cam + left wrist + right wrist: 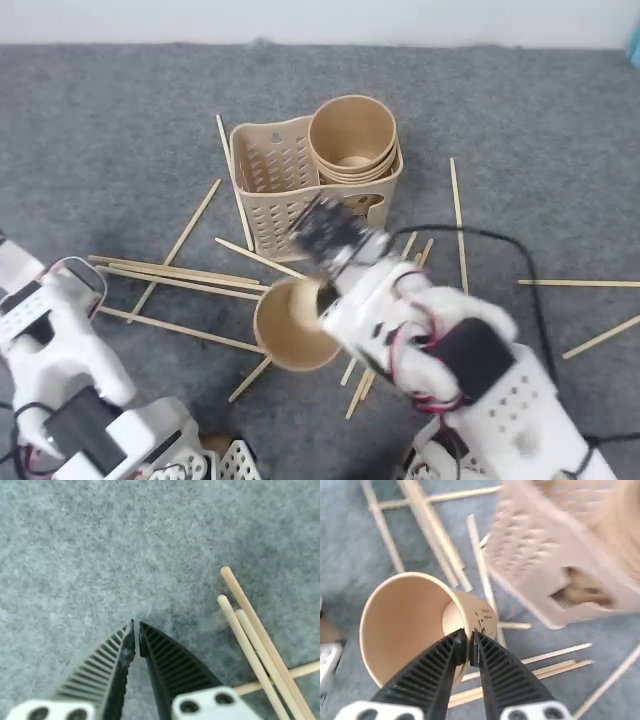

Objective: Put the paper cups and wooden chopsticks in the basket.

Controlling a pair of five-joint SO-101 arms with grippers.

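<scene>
My right claw (468, 639) clamped on a paper cup (405, 625) near the basket (268, 215), stacked cups (352, 135) inside it, my left claw (136, 627) pressed together, empty, well apart from it.

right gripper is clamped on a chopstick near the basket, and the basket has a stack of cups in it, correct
Not quite. The right gripper is clamped on the wall of a paper cup, not a chopstick; the right wrist view shows it. The rest stands: it is near the basket, which has a stack of cups in it.
</scene>
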